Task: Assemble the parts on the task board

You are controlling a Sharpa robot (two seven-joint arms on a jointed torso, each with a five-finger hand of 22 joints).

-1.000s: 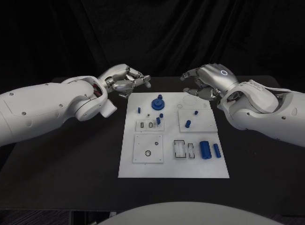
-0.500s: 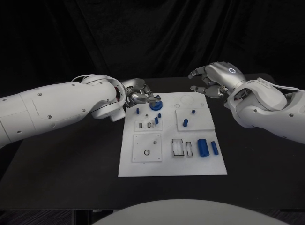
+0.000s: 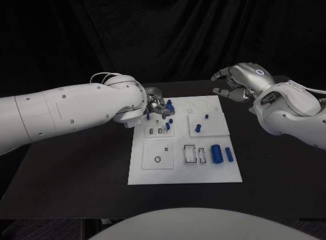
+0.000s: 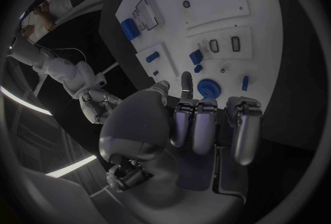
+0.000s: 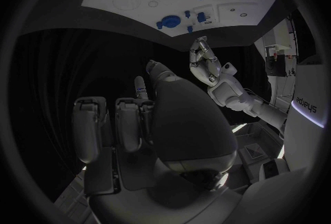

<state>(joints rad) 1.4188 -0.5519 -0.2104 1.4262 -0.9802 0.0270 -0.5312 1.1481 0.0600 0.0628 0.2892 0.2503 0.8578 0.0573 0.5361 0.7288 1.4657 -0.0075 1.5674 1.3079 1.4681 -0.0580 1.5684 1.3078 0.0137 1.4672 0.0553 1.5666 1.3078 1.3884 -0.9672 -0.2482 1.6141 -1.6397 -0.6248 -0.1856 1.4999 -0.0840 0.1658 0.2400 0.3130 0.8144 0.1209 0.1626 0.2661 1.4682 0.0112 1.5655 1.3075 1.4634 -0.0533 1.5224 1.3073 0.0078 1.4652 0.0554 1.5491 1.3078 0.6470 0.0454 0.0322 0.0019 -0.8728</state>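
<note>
The board (image 3: 184, 172) lies in the middle of the table (image 3: 69, 175), with blue parts on it. A blue gear (image 3: 169, 106) stands at the far end of the board, just beside the fingertips of the left hand (image 3: 157, 106); from the left wrist view the gear (image 4: 207, 89) is just ahead of the fingers (image 4: 195, 122), and I cannot tell if they touch it. This hand holds nothing and its fingers are apart. A small peg (image 3: 197, 128) and a big cylinder (image 3: 217, 154) lie farther from it, on the near half of the board. The right hand (image 3: 240, 81) is raised beyond the board's far corner, well apart from the parts, fingers bent and apart, gripping nothing.
</note>
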